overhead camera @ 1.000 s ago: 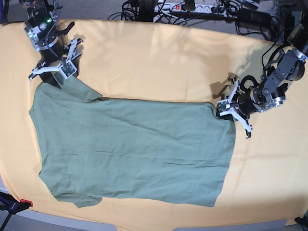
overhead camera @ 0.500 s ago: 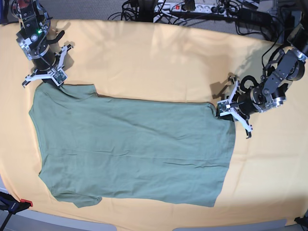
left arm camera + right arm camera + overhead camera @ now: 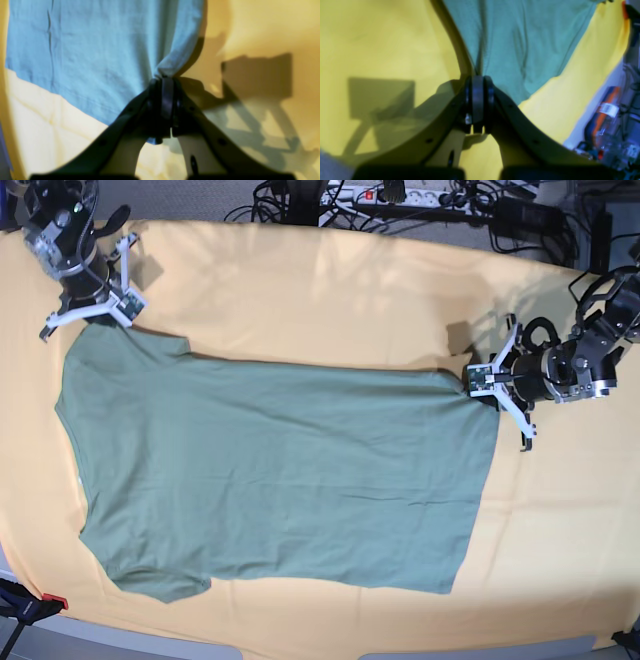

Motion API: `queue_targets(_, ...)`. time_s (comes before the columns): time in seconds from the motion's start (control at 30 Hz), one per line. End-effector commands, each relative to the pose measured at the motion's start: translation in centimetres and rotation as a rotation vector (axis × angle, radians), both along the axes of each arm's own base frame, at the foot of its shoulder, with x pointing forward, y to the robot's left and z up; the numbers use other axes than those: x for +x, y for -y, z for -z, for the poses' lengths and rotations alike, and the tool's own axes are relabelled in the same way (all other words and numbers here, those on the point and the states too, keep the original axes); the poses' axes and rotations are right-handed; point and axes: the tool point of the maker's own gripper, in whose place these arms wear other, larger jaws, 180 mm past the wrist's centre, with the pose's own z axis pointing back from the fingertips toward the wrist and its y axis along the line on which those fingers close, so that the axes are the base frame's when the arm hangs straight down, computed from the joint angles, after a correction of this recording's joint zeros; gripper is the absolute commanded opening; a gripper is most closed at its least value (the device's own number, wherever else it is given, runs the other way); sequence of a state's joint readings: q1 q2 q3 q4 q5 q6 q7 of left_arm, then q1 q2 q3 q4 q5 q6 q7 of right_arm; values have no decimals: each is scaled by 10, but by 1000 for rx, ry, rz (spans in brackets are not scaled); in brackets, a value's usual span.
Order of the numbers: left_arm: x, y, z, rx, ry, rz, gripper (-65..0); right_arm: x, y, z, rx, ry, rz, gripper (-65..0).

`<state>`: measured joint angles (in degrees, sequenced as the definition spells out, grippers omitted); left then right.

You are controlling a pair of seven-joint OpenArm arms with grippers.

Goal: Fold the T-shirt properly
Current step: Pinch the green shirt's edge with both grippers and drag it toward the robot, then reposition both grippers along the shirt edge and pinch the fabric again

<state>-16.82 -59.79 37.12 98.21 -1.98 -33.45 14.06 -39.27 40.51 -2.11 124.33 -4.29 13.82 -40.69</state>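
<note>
A yellow cloth [image 3: 330, 290] covers the counter, the T-shirt [image 3: 280, 470] lies flat across it, and both the left gripper [image 3: 487, 383] and right gripper [image 3: 95, 315] have jaws clamped, apparently on its far corners.

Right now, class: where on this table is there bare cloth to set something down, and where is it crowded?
Free: the wide cloth strip between the T-shirt and the cables, and the patch near the shirt's hem below the left gripper. Crowded: the shirt's two far corners, where the left and right gripper pinch it.
</note>
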Motion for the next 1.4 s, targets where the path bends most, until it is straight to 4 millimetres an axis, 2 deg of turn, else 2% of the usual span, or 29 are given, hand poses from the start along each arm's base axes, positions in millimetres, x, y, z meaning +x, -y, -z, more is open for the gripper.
queue_targets(0.0, 4, -2, -15, -8, 23, 9, -650, -2, -1, -9, -12, 12, -15, -650)
queue_targets(0.17, -22, 3, -28, -20, -62, 87, -650, -36, -14, -9, 1, -63, -37, -650)
queue_targets(0.27, -31, 4, -37, -31, -82, 105, -650, -52, -14, -10, -24, -93, -42, -650)
queue_targets(0.47, -51, 6, -53, -39, -111, 138, -650, -79, -2, -13, -63, -144, -14, -650)
queue_targets(0.7, -105, 9, -50, 5, -214, 228, -650, -108, 17, -12, -106, -224, 23, -650)
queue_targets(0.87, -135, -1, -44, 96, -279, 260, -650, -114, 16, -10, -106, -242, 20, -650)
queue_targets(1.03, -156, -11, -40, 164, -352, 247, -650, -115, 17, -10, -105, -245, 26, -650)
queue_targets(1.23, -158, -12, -39, 173, -366, 231, -650, -107, 6, -12, -59, -203, -10, -650)
queue_targets(1.37, -153, -7, -34, 179, -331, 252, -650, -94, -1, -18, -17, -126, -18, -650)
